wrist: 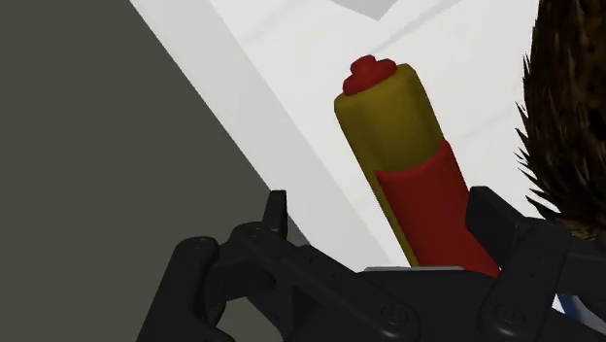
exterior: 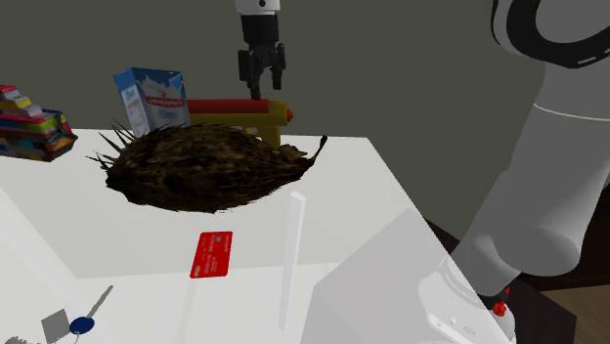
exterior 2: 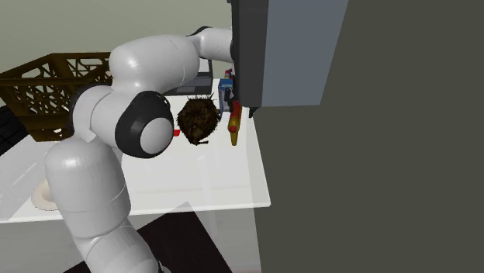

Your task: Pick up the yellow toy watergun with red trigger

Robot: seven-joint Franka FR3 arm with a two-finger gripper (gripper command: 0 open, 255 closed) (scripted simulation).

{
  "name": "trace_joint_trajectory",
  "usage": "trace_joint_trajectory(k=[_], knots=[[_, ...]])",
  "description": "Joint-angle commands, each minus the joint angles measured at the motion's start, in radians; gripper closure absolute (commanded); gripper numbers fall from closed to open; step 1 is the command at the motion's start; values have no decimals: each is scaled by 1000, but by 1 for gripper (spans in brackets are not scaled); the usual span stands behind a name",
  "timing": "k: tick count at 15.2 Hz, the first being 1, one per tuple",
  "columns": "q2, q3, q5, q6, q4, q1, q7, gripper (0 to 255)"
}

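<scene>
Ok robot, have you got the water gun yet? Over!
Hand open, just over the water gun. Water gun lying on the table, not gripped. Spiky brown heap close beside it.

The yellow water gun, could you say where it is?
Shoulder view: the water gun lies at the table's far edge, behind the spiky brown mass, right of the carton, under the gripper.
</scene>
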Motion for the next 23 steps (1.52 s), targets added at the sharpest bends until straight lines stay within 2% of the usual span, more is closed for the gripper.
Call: trace_joint_trajectory(k=[1, 4, 13, 14, 23], knots=[[104, 46, -19, -1, 127, 29, -231, 0], [211, 85, -56, -51, 273, 54, -254, 0], [185, 84, -51, 65, 131, 44, -252, 0], [186, 84, -51, 64, 133, 43, -253, 255], [185, 84, -51, 65, 131, 44, -252, 255]])
